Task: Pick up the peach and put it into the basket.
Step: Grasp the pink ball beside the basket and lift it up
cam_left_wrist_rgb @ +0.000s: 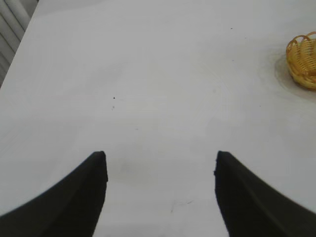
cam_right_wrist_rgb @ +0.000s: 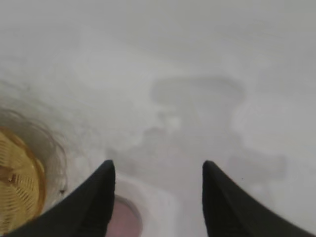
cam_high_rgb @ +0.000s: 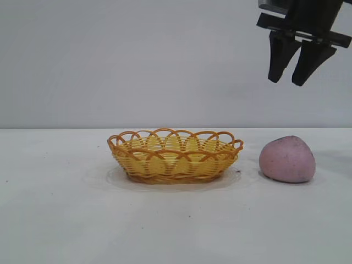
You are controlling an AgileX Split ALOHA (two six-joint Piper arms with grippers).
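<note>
The pink-mauve peach (cam_high_rgb: 287,159) sits on the white table to the right of the yellow-orange wicker basket (cam_high_rgb: 175,155). My right gripper (cam_high_rgb: 291,81) hangs open and empty high above the peach. In the right wrist view my right gripper (cam_right_wrist_rgb: 158,164) frames the table, with a sliver of the peach (cam_right_wrist_rgb: 126,219) by one finger and the basket's edge (cam_right_wrist_rgb: 17,182) off to the side. My left gripper (cam_left_wrist_rgb: 160,157) is open and empty over bare table, out of the exterior view; the basket's rim (cam_left_wrist_rgb: 303,59) shows far off.
The white table (cam_high_rgb: 82,220) stretches around the basket and peach. A plain grey wall stands behind. The right arm's shadow (cam_right_wrist_rgb: 197,123) falls on the table.
</note>
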